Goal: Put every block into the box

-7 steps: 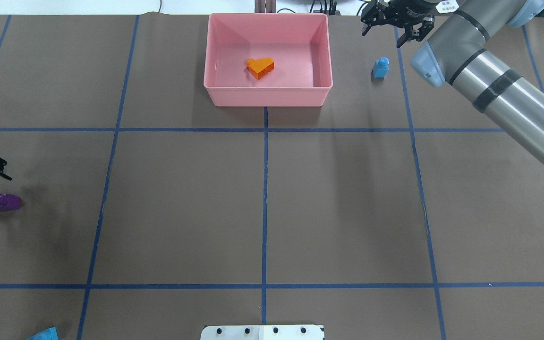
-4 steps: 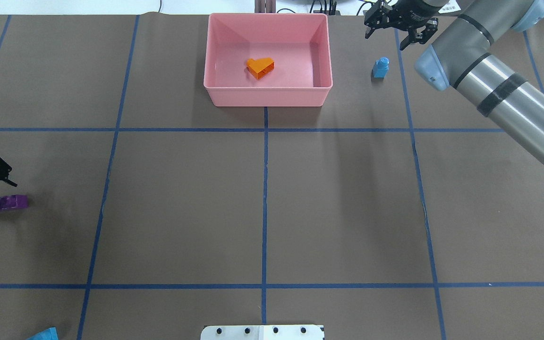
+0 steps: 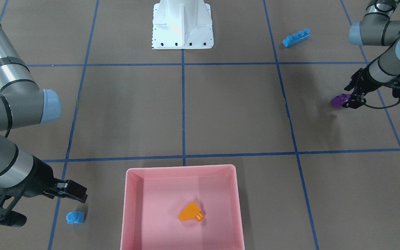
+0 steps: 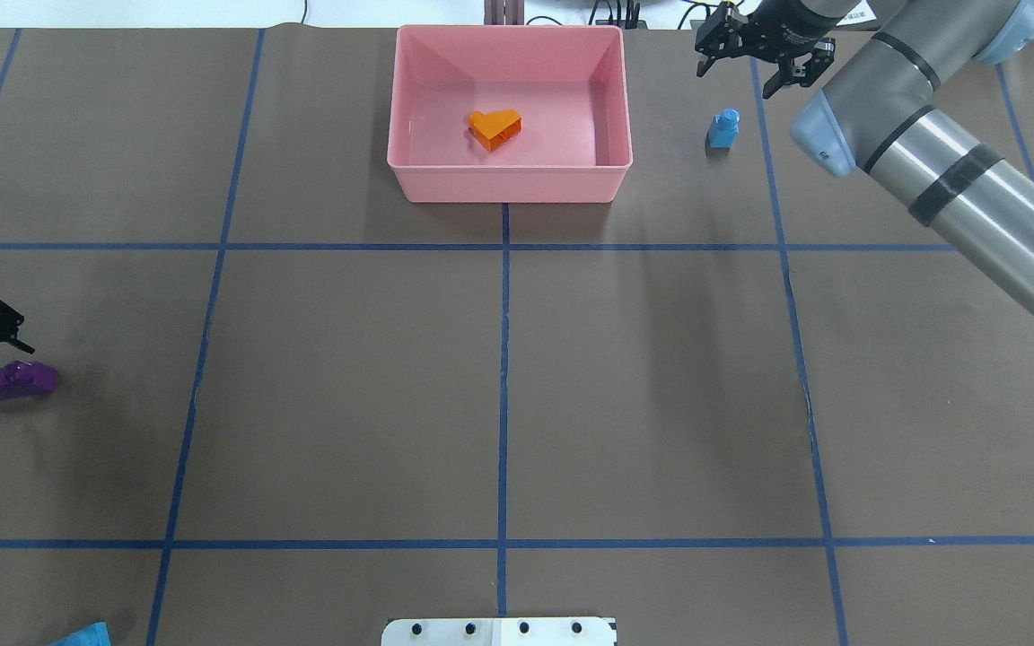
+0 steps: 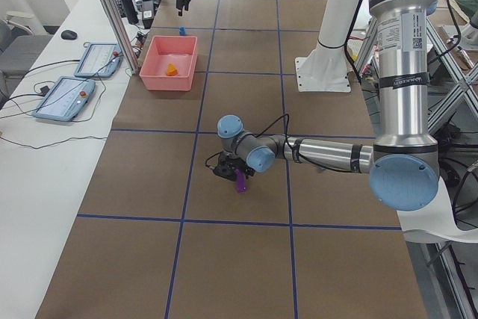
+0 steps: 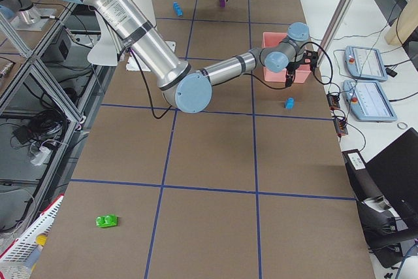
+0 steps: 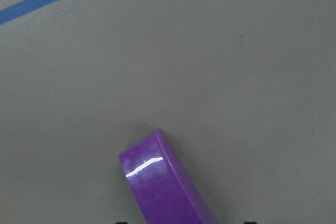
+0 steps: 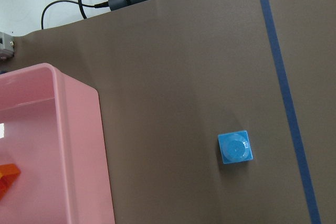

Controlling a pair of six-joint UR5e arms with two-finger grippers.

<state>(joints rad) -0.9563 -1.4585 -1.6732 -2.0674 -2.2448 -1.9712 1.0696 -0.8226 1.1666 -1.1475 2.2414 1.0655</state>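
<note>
Broadly, the bench is covered in brown paper crossed by blue tape lines, and the white base stands at its robot-side edge. The right arm stretches out to the far right part of the bench. The left arm lies low over the bench toward the robot's left end.

The pink box sits at the far edge, near the middle, open side up. The right gripper hangs above the bench to the right of the box, its fingers spread wide with nothing between them. The left gripper is down close to the paper. One end of the purple block reaches in between its fingertips, but I cannot tell whether they press on it.

The long blue block lies on the paper on the robot's left, near the base's side of the bench and well apart from the box. The orange block lies on the box floor near its middle. The green block lies far off at the robot's right end of the bench, apart from everything else. The tiny blue block stands stud up on the paper between the box and a tape line, near the right gripper and untouched by it.
</note>
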